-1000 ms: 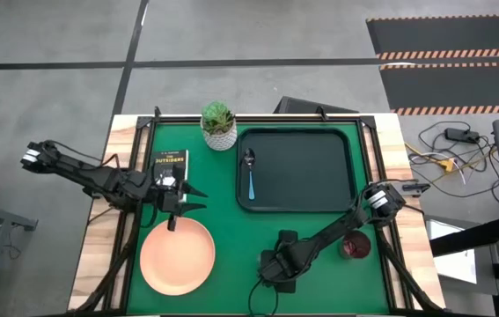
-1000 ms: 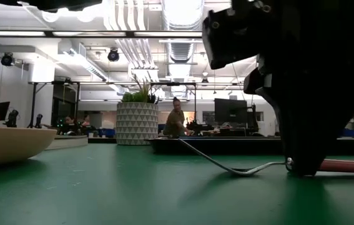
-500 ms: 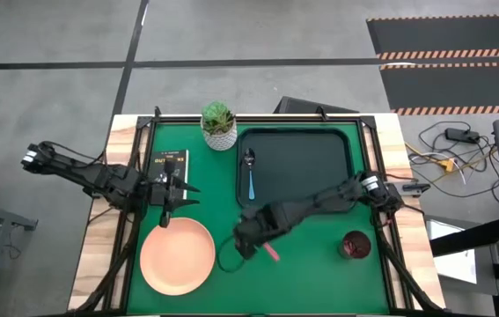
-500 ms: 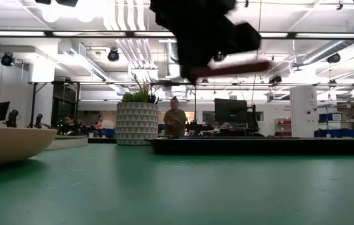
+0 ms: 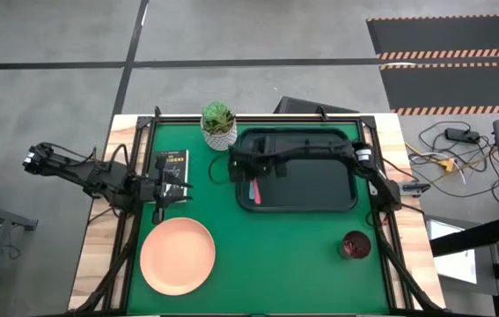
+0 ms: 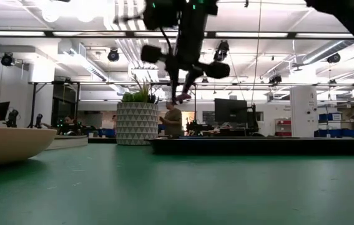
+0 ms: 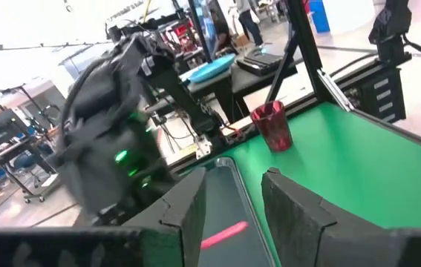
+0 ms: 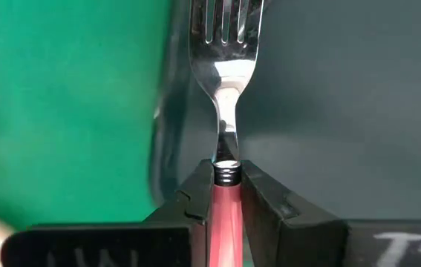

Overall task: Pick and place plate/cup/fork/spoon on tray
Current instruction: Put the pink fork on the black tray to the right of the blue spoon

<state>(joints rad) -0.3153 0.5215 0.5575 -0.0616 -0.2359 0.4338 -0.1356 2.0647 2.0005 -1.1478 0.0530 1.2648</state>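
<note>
**Fork held over the tray's left end**

Overhead, the right gripper (image 5: 251, 173) reaches across the tray (image 5: 337, 201) with the pink-handled fork (image 5: 252, 188) above its left end. The left gripper (image 5: 168, 189) waits beside the book (image 5: 171, 162), above the plate (image 5: 177, 255); the cup (image 5: 354, 244) stands right.

Low down, the fork (image 6: 183, 97) hangs clear of the bench.

Left wrist: jaws spread.

Right wrist: jaws pinch the fork (image 8: 225, 44) handle.

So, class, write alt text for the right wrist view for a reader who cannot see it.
The right gripper is shut on the fork, its two dark fingers pinching the pink handle. The silver tines point ahead over the black tray, beside green table.
</note>
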